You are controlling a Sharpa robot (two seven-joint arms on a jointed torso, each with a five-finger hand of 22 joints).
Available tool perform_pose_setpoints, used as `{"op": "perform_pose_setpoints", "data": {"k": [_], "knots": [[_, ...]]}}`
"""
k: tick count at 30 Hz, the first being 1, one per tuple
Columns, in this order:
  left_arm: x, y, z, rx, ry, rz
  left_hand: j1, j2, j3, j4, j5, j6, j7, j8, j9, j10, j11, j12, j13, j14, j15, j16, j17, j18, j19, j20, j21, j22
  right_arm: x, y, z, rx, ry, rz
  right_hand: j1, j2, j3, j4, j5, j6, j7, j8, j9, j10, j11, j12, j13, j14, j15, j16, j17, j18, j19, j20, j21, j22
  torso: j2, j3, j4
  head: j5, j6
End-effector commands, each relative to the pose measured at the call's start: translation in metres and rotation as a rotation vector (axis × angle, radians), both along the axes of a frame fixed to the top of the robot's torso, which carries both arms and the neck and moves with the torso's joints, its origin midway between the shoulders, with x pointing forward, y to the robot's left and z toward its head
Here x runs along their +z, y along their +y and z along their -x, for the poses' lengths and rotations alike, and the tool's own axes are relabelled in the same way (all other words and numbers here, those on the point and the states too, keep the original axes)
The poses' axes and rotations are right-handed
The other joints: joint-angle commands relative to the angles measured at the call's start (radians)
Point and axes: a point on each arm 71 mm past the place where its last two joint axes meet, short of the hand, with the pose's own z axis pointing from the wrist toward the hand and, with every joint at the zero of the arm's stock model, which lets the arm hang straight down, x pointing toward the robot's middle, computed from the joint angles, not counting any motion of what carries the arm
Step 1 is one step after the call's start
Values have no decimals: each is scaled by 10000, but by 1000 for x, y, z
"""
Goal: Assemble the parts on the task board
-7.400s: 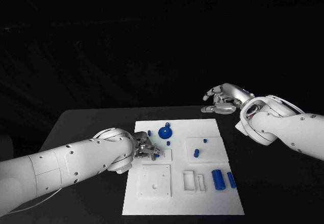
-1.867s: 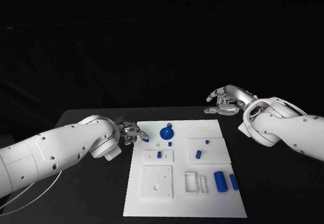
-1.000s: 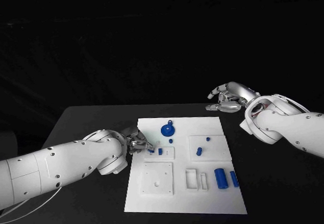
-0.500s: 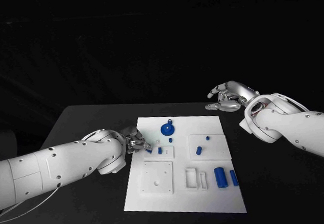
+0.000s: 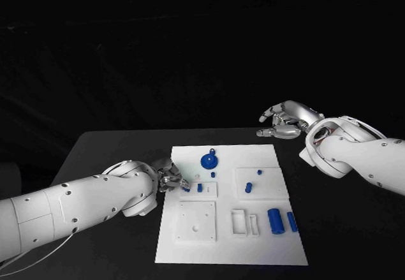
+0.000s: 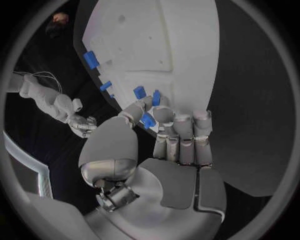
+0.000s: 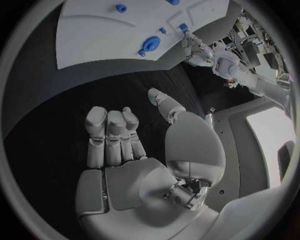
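The white task board (image 5: pixel 229 244) lies mid-table. My left hand (image 5: pixel 171 177) is at its left edge, beside the small raised plate (image 5: pixel 209 192) in which a blue peg (image 5: pixel 199 188) stands. Thumb and finger pinch a small blue part (image 6: pixel 147 120) just above the board (image 6: pixel 150 45), close to two blue pegs (image 6: pixel 139 92). My right hand (image 5: pixel 285 119) hovers off the far right corner, holding nothing, fingers loosely curved and apart from the thumb (image 7: pixel 160 100). A round blue part (image 5: pixel 208 162) lies near the far edge, also visible in the right wrist view (image 7: pixel 150 44).
Two blue cylinders (image 5: pixel 274 221) lie side by side at the board's right edge. A short blue piece (image 5: pixel 248 188) and a small peg (image 5: pixel 259 173) sit on the right square plate. A larger square plate (image 5: pixel 196 221) and narrow slots (image 5: pixel 244 222) lie nearer me.
Since 1.9 s ago my left hand has moved a little way along the board's left edge to the small plate, carrying the blue part. Over the last second it has barely moved. The right hand stays put.
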Motion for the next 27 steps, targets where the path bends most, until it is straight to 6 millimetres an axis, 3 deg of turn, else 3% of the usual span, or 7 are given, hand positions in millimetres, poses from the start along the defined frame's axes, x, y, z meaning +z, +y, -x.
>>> {"op": "perform_pose_setpoints", "data": {"k": [1,16,27], "knots": [[-8,-1,4,-205,421,-276,7,87,376,-331,55,747,-400,658,731,356,-459,60,14,451,-546,58,17,73,60,-1265,62,15,0,1,0,142,35,57,39,19,-2,54,68,179,103,9,-13,-308,164,59,-18,86,-1,-60,13,1178,6,-46,-49,17,2,1,-4,4,-5],[-9,-5,4,-352,490,-279,-49,75,343,-345,24,800,-407,695,754,360,-461,124,35,449,-532,99,29,70,42,-1258,76,26,0,0,1,131,37,61,37,19,-10,57,86,179,103,9,-14,-311,164,62,-23,87,-1,-62,14,1178,8,-46,-51,19,3,5,-12,0,8],[-9,-9,4,-510,523,-264,-303,30,235,-204,-175,977,-466,861,774,382,-510,402,132,490,-518,314,111,82,48,-1255,144,56,-1,1,0,139,41,57,24,28,-17,72,110,178,104,7,-16,-314,165,64,-30,87,-1,-66,15,1178,10,-45,-56,20,4,5,-2,0,0]]}}
